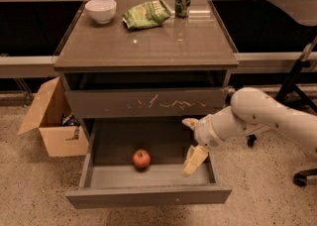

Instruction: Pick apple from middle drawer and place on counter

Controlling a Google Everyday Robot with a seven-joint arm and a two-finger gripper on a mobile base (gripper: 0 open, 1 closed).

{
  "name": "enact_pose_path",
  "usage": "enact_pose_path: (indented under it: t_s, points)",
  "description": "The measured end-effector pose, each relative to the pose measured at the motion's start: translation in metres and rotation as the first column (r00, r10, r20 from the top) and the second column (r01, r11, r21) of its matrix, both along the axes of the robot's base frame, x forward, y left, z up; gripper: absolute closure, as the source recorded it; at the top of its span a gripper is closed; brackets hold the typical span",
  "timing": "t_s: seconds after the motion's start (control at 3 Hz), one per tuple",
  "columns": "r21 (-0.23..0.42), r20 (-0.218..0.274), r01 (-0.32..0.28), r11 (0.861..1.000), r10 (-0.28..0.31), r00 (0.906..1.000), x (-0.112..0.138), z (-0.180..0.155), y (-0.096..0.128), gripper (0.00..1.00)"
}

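The apple (pixel 141 158), small and red, lies inside the open middle drawer (pixel 148 196), near the middle of its floor. My gripper (pixel 192 141) hangs over the drawer's right part, to the right of the apple and apart from it. Its two pale fingers (pixel 195 159) are spread wide, and it is open and empty. The white arm comes in from the right. The counter (pixel 148 46) is the glossy grey-brown top of the cabinet, above the drawers.
On the counter stand a white bowl (pixel 101 10), a green chip bag (pixel 147 14) and a green can (pixel 183 0). The scratched upper drawer front (pixel 148 102) is shut. A cardboard box (pixel 49 121) sits on the floor at left, and a chair base (pixel 302 175) at right.
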State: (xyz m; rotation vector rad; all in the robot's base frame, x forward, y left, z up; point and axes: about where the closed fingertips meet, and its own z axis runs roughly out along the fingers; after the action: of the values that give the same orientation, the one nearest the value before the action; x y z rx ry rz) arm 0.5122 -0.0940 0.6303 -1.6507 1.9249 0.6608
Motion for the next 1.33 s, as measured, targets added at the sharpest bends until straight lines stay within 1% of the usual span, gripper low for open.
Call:
enact_pose_path:
  t_s: [0.33,0.67,1.0,1.33]
  points:
    - [0.034,-0.027,-0.019,0.999,0.02,0.9994,0.011,-0.051,0.037,0.0]
    - [0.074,-0.076,-0.023,0.997,0.028,0.9967,0.018,-0.095,0.064,0.0]
    - [0.074,-0.076,-0.023,0.997,0.028,0.9967,0.018,-0.095,0.064,0.0]
    - [0.081,-0.055,-0.026,0.996,0.031,0.998,0.029,-0.113,0.067,0.0]
